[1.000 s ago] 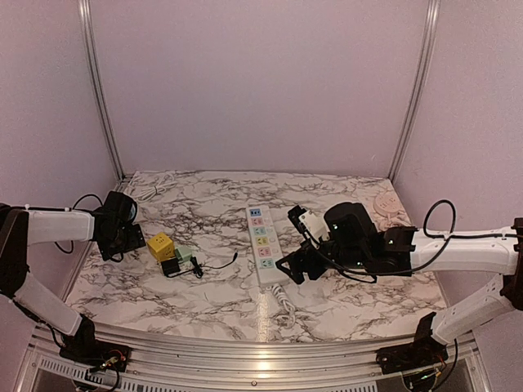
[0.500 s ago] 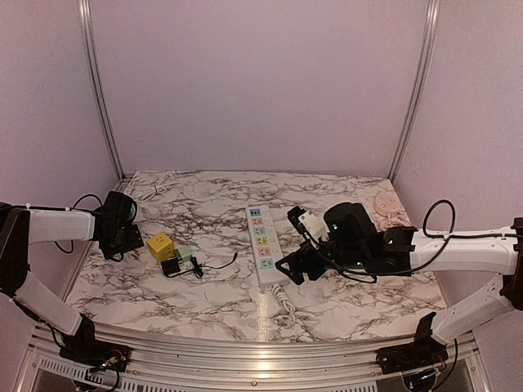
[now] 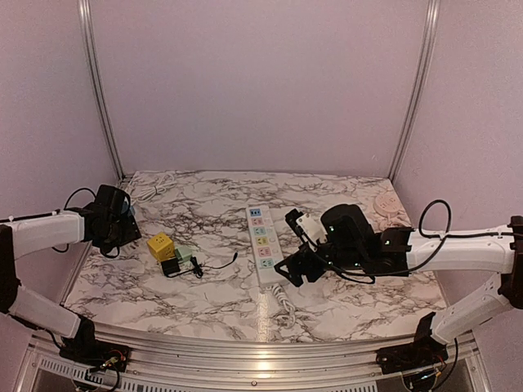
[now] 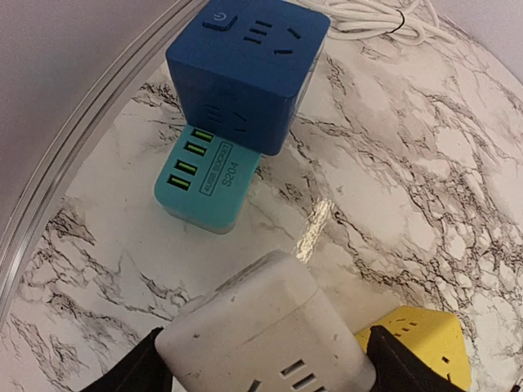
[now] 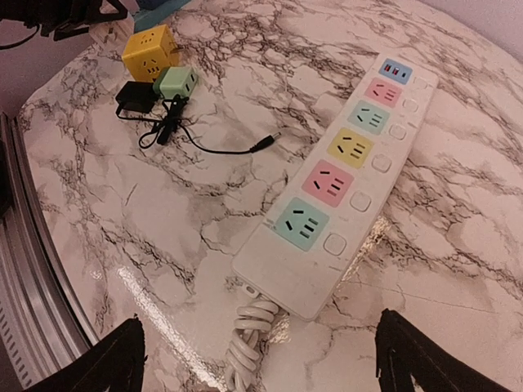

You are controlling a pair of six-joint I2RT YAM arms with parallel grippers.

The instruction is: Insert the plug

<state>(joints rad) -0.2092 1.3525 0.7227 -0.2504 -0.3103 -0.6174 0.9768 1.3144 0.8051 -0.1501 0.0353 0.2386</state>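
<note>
A white cube plug (image 4: 261, 327) with socket slots on its face sits between the fingers of my left gripper (image 4: 270, 363), which is shut on its two sides. In the top view that gripper (image 3: 122, 224) is at the table's left edge. The white power strip (image 3: 263, 243) with coloured sockets lies in the middle, pointing away from me. My right gripper (image 3: 290, 265) hovers open just right of the strip's near end. Below it are the mint end socket and coiled cord of the strip (image 5: 343, 171); nothing is between its fingers (image 5: 114, 359).
A yellow cube (image 3: 160, 244), a small green cube (image 3: 185, 254) and a black adapter (image 3: 171, 267) with a thin lead lie left of the strip. A blue cube (image 4: 245, 69) sits on a teal USB block (image 4: 208, 180) by the left rail. A round white disc (image 3: 386, 206) is far right.
My left gripper has closed onto the white cube and pulled back left and up, away from the yellow cube. The right arm has barely moved.
</note>
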